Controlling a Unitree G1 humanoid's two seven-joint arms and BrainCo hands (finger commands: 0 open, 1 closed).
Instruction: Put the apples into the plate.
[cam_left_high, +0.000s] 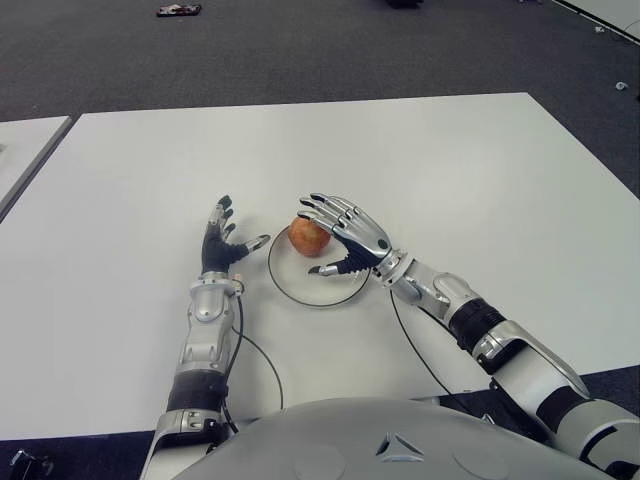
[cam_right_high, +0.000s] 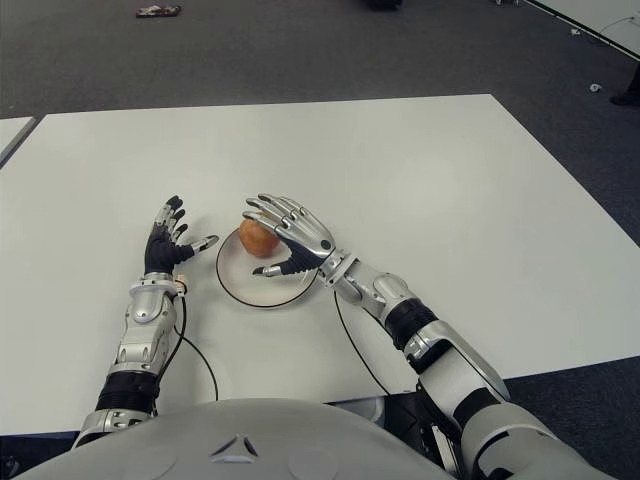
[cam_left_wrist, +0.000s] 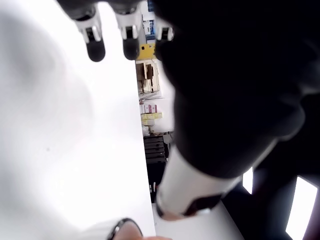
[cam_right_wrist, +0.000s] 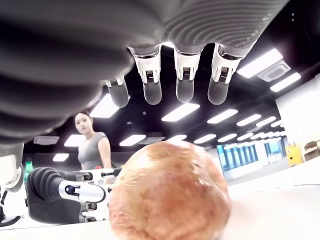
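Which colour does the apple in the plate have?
The apple is reddish-orange with yellowish patches; the right wrist view shows it best.

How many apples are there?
1. The apple sits in the plate on the table, beside the open right hand. The left hand holds none. No others show.

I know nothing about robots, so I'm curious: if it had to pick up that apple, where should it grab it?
Probably around the apple's round middle, from above: it sits in the plate, top exposed. The open right hand hovers beside it; the left hand shows left of the plate.
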